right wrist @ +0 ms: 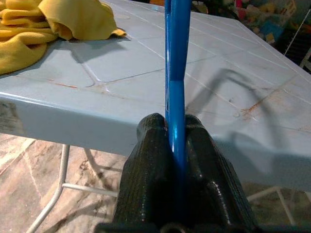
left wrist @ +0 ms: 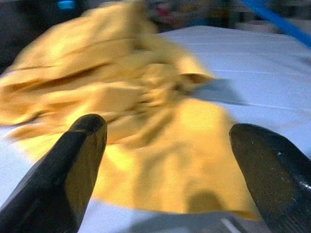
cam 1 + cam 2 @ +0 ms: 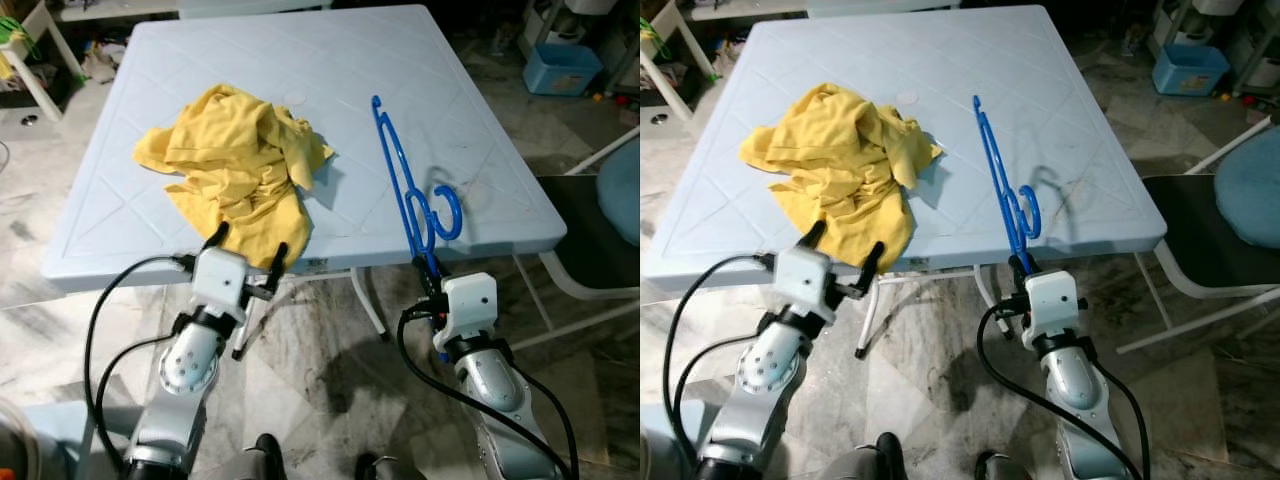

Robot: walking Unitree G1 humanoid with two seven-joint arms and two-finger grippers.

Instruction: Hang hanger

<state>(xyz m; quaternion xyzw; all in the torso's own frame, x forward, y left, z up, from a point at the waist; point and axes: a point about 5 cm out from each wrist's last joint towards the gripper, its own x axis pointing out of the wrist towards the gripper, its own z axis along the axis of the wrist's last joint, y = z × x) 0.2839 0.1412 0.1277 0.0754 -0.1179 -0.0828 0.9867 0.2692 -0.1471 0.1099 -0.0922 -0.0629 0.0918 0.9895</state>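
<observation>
From the head views, one pale blue table (image 3: pixel 470 130) carries one crumpled yellow garment (image 3: pixel 235 165) at about eight o'clock from its centre. One blue hanger (image 3: pixel 405 180) stands over the near edge at four o'clock, its hook (image 3: pixel 447 212) curling right. The left gripper (image 3: pixel 248 250) hangs at the garment's near hem, fingers spread wide with nothing between them. A teal bin (image 3: pixel 562 68) and a chair (image 3: pixel 600 225) sit off to the right.

The left wrist view shows two black fingertips (image 2: pixel 80 160) well apart before the blurred yellow cloth.

The right wrist view shows the right gripper (image 1: pixel 177 131) pinched tight on the hanger's blue bar. A sticker on the table edge is unreadable.
</observation>
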